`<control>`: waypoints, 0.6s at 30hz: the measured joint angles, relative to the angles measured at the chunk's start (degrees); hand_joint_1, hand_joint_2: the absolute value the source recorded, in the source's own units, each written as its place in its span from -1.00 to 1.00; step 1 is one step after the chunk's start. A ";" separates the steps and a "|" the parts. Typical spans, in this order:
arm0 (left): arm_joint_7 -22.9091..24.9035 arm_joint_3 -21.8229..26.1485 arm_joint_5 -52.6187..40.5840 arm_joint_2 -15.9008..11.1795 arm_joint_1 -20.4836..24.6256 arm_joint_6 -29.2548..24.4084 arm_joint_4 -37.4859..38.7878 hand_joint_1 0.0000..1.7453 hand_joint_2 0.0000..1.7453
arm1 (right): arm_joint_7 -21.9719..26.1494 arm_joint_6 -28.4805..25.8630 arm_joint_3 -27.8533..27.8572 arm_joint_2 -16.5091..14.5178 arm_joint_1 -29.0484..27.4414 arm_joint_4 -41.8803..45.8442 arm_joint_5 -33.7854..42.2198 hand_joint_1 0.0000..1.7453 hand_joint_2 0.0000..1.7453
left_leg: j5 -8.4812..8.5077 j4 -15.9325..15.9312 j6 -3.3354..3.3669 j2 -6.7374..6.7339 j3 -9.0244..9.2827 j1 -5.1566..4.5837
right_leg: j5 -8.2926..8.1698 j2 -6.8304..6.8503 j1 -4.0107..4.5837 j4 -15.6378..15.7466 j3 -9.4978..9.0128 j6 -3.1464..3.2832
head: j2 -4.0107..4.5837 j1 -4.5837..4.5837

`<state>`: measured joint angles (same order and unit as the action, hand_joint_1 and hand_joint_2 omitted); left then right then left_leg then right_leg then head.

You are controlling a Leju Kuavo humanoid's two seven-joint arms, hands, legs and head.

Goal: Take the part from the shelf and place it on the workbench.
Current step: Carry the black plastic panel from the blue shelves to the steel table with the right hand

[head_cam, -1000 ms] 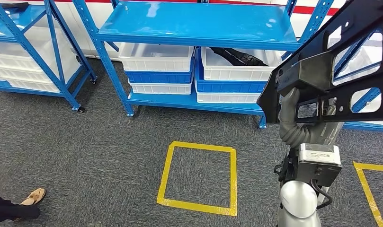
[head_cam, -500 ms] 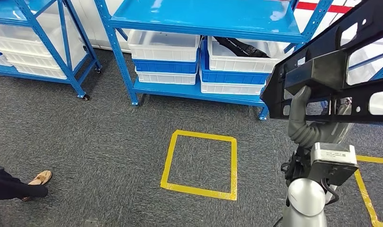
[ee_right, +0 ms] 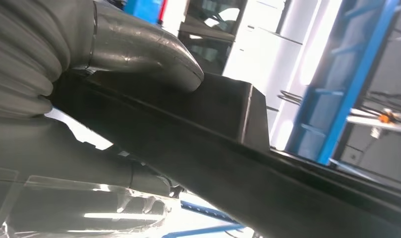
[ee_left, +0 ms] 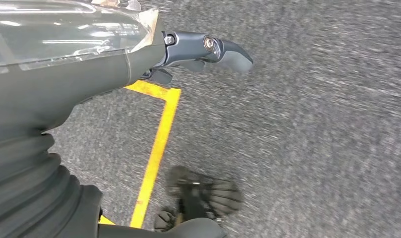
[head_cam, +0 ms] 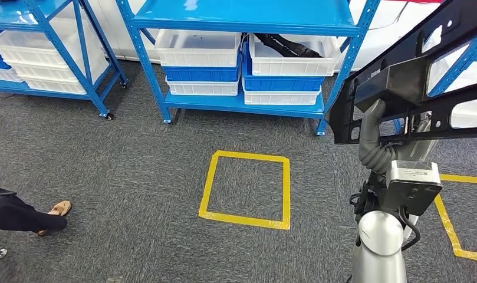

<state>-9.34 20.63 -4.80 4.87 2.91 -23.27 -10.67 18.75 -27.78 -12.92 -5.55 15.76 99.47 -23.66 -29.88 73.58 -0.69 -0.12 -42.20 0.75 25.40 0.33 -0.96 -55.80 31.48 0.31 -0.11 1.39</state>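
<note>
Evidently the right hand (head_cam: 372,132) is clamped on the black part (head_cam: 410,82), thumb over its boxy block and fingers under the frame, holding it high and clear of the floor for carrying, which is my reading of the grip. Off to that hand's side stands the blue shelf (head_cam: 242,23) with white bins (head_cam: 197,47), while the workbench is nowhere near yet. Hanging low over the carpet (ee_left: 312,124), the left hand (ee_left: 203,49) holds nothing, fingers loosely apart.
</note>
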 joint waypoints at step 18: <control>-0.26 0.74 0.37 0.46 0.30 -0.81 -0.04 -1.00 1.00 | 0.48 0.33 2.04 -0.22 0.44 -2.26 0.31 1.00 1.00 | 9.22 -17.60 3.57 -0.41 5.01 -0.80 | 4.22 -0.10 0.07 -10.86 0.60 -3.48 | 0.00 -0.78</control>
<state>-9.61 21.37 -4.43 5.33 3.21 -24.08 -10.71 19.23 -27.45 -10.88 -5.77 16.20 97.21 -23.35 -20.67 55.98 2.88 -0.53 -37.19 -0.05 29.63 0.24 -0.88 -66.67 32.08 -3.17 -0.11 0.61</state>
